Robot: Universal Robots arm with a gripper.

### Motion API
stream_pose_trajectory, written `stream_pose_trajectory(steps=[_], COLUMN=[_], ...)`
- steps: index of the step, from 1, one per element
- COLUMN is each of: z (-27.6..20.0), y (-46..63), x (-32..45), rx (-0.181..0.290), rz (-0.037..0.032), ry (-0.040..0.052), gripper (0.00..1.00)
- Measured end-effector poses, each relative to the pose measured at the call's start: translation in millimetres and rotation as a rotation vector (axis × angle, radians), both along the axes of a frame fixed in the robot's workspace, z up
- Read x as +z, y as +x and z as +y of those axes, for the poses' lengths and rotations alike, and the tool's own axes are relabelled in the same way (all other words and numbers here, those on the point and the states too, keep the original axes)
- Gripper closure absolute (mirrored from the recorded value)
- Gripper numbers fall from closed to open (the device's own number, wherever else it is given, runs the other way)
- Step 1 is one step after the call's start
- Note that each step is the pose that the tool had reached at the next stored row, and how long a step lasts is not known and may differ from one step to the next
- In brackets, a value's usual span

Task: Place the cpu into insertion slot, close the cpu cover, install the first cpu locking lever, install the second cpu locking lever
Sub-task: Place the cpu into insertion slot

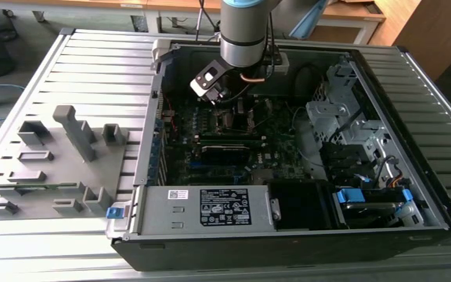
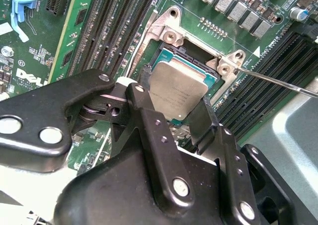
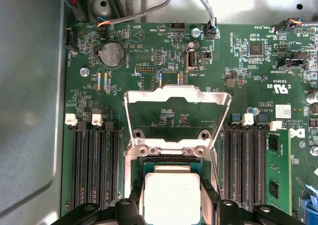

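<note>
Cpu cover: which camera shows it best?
The first wrist view: the cpu cover stands open, whole frame facing the camera. The second wrist view catches its hinge end; in the exterior view it is too small to judge.

cpu [image 2: 178, 88]: small flat square, dull silver-grey top, green edge. It sits over the insertion slot [image 1: 237, 120], pinched on two opposite sides by the gripper [image 2: 174, 96]; can't tell if it's fully seated. Slot: black square socket on the green board, just off the exterior view's centre at about 12 o'clock. cpu cover [image 3: 176, 92]: thin silver frame with a square window, swung open, standing up from one slot edge.
</note>
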State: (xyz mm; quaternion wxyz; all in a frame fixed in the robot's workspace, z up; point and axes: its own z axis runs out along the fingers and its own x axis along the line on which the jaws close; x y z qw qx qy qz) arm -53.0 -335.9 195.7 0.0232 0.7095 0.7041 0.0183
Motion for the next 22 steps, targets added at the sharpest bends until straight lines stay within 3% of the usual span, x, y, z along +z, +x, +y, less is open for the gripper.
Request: stream_pose_trajectory(steps=[22], z=[0.0], y=[0.0], x=[-2.6], rx=[0.000], rz=[0.0000], ry=[0.0000], gripper=[0.46])
